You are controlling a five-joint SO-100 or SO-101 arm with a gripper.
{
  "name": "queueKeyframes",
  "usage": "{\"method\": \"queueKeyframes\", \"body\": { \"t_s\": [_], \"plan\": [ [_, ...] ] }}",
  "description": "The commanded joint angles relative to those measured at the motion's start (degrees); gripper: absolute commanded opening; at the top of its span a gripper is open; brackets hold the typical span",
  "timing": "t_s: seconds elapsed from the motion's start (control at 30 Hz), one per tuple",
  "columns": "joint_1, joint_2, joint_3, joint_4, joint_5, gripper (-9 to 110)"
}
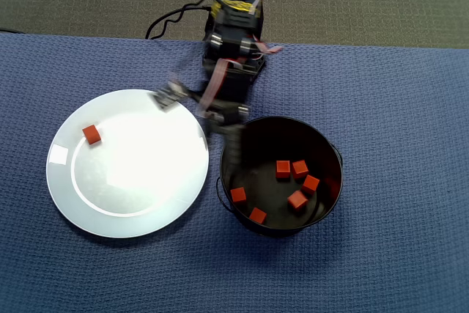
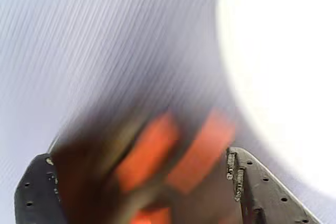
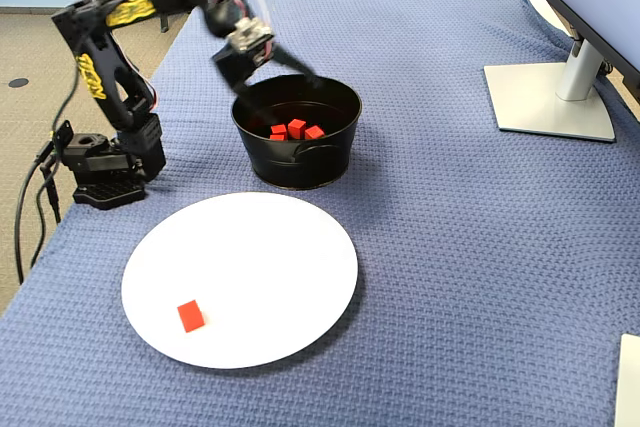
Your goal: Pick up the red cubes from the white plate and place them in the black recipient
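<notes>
— From above, how does it stand?

— Six red cubes (image 1: 283,169) lie inside the black pot (image 1: 331,153), and one red cube (image 1: 91,134) is left on the white plate (image 1: 132,210), near its upper left rim. The arm is a smear across the pot's left edge; the gripper (image 1: 227,159) seems to hang over the rim there, but it is too blurred to say whether its fingers are apart or together.

— And the camera on the wrist?

— Heavy blur. I make out orange streaks, most likely cubes in the pot below, a dark band, and a bright white patch on the right that I take for the plate. Two dark gripper parts sit at the bottom corners with a wide gap between them and nothing solid in it, so it looks empty to me, though I cannot tell for certain.

— From the side?

— The gripper (image 3: 300,75) hovers over the pot's (image 3: 300,162) near rim. The plate (image 3: 300,237) sits in front of the pot, toward the camera, and the last cube (image 3: 190,315) lies at its near left part, well apart from the gripper.

— So the next move?

— My guess: it must swing away from the pot and cross the whole plate, since that cube lies on the side farthest from the pot.
</notes>
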Motion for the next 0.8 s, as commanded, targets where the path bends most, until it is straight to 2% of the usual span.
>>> {"method": "queueKeyframes", "body": {
  "t_s": [0.0, 0.17, 0.23, 0.37, 0.77],
  "plan": [
    [16.44, 3.43, 3.34, -9.67, -17.31, 35],
    [28.65, 2.55, 12.30, -19.34, -30.94, 29],
    [32.61, 2.46, 16.61, -23.12, -37.27, 29],
    [38.06, 0.70, 25.75, -38.06, -47.02, 32],
    [43.51, -10.63, 30.23, -53.96, -50.54, 32]
  ]
}}
